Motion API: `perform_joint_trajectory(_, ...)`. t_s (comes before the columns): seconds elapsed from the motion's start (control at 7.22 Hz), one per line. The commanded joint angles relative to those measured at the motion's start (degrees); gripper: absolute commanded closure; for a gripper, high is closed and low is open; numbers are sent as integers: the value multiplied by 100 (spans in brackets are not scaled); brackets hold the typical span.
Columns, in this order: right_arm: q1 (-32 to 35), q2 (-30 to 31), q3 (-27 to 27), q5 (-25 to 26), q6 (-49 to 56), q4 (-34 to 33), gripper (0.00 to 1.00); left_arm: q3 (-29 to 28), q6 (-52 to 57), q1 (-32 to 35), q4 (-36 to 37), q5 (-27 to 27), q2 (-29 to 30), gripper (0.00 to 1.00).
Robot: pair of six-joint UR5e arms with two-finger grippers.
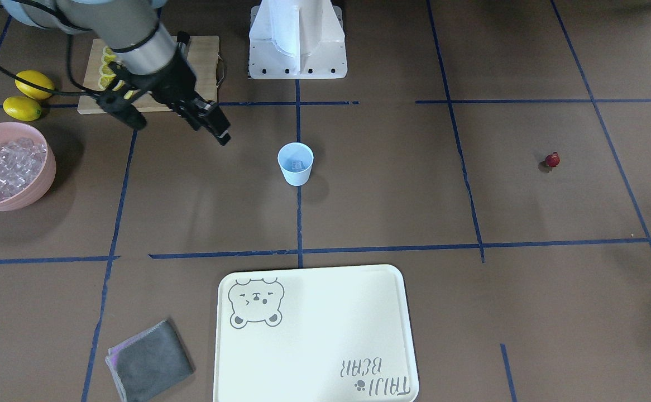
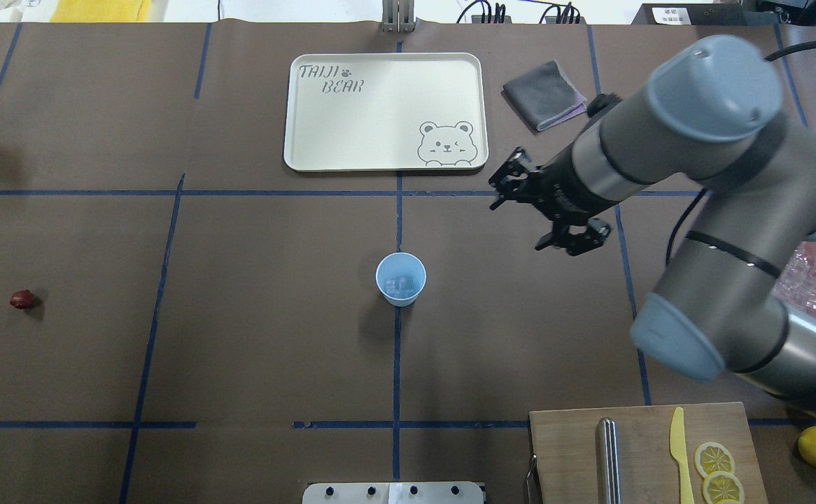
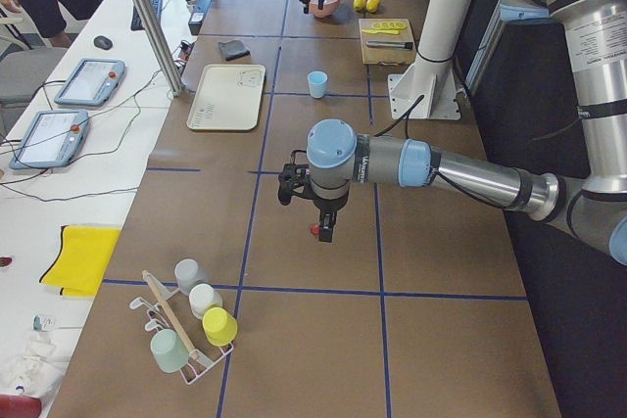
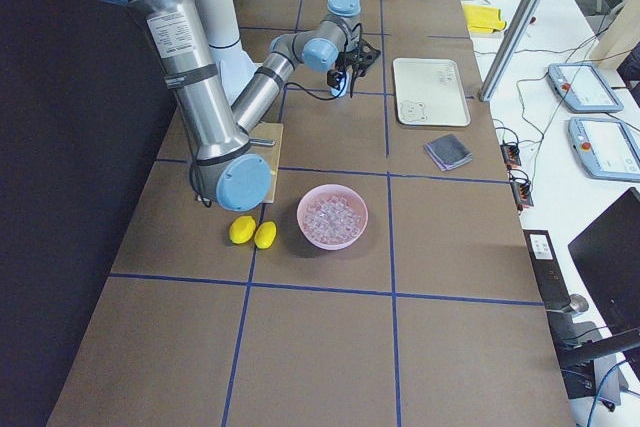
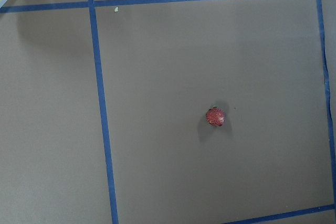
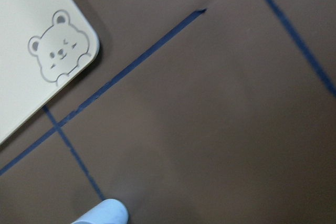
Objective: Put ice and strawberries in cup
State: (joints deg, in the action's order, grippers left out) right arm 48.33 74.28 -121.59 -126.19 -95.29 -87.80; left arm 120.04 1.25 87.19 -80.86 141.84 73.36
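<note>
The pale blue cup stands upright at the table's middle and holds a few pieces of ice; it also shows in the front view. More ice fills the pink bowl. My right gripper hangs in the air between cup and bowl, open and empty. The strawberry lies alone on the table, far from the cup. In the left wrist view it is small and well below the camera. My left gripper hovers over it; it is open.
A cream bear tray and a grey cloth lie beyond the cup. A wooden cutting board holds lemon slices, a yellow knife and a metal rod. Two lemons lie beside the bowl. A cup rack stands at the left end.
</note>
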Motion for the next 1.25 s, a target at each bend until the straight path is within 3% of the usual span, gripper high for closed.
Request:
perform_joint_trajectory(0.0, 1173, 1774, -540, -667, 2362, -26, 0, -7, 16, 0, -9, -42, 21, 0)
perform_joint_trajectory(0.28, 2132, 2981, -376, -749, 5085, -35, 0, 2, 25, 9, -18, -69, 3, 0)
perform_joint_trajectory(0.42, 2685, 3178, 52, -758, 6378, -44, 0, -24, 42, 9, -18, -95, 38, 0)
perform_joint_trajectory(0.69, 3758, 3137, 713, -723, 8787, -935, 0, -190, 95, 9, -26, -400, 38, 0)
perform_joint_trajectory(0.83, 4198, 2797, 959, -601, 9852, -1610, 0, -200, 147, 26, -44, -472, -14, 0)
perform_joint_trajectory(0.97, 4429, 2323, 1170, -112, 10559, -2192, 0, -226, 304, 35, 0, -482, -32, 0)
perform_joint_trajectory(1.11, 4544, 2153, 1277, 58, 11036, -2424, 0, -418, 323, 35, 0, -482, 20, 0)
